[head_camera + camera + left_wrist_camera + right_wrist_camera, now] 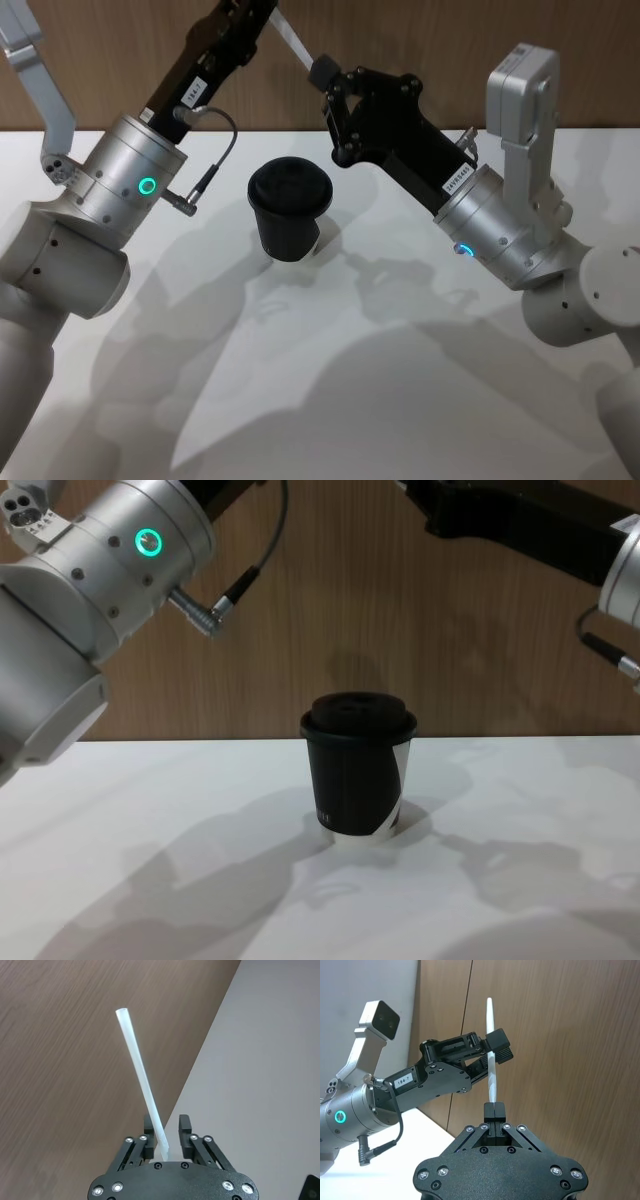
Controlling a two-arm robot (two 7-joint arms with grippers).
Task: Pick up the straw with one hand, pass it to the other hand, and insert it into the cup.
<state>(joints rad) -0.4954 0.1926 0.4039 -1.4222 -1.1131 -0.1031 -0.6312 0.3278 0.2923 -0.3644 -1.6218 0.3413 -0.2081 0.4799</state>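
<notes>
The white straw [296,42] is held in the air in front of the wooden wall, above and behind the cup. My right gripper [322,72] is shut on its lower end; the right wrist view shows its fingers [493,1108] pressed together around the straw [491,1075]. My left gripper [490,1050], on the wrist with the green ring, reaches across the straw's middle. In the left wrist view its fingers [185,1127] stand apart, with the straw [142,1080] rising between them close to one finger. The black lidded cup [290,210] [358,765] stands upright on the white table.
The white table [400,400] spreads around the cup and carries only the arms' shadows. A wood-panelled wall [400,630] rises along its far edge. A dark cable with a metal plug [190,195] hangs from the left wrist, to the left of the cup.
</notes>
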